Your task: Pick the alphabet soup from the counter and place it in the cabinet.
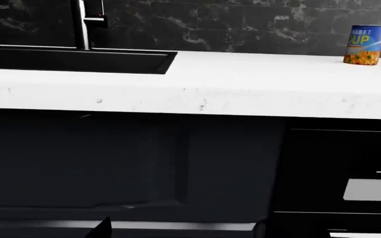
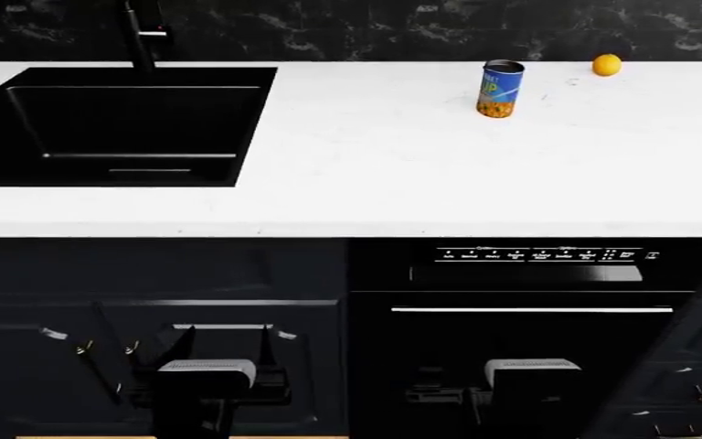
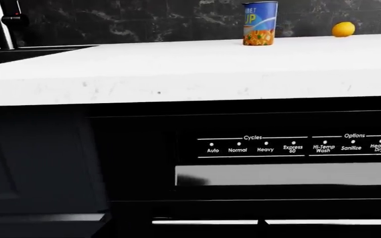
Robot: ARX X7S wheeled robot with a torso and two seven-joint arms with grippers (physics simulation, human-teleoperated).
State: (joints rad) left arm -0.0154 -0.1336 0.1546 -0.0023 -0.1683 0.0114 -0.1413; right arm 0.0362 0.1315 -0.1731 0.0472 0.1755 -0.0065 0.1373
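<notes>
Alphabet soup (image 2: 500, 88) stood upright at the counter's (image 2: 364, 174) back, near an orange (image 2: 606, 65). Rigid, smooth tin w/ some weight, I'd guess: you'd want mid-label, squarely. Both grippers sat low; jaws' state: can't tell.

The head view looks forward and steeply down from above onto the tabletop (image 2: 364, 174), with the sink (image 2: 113, 123) at upper left and dark cabinet fronts filling the lower half. Both wrist views sit low, a little above the tabletop's height, facing the cabinet fronts nearly level and close. All three views share the alphabet soup (image 2: 500, 88) near the back wall; the right wrist view and head view also share the dishwasher panel (image 3: 296, 146).
</notes>
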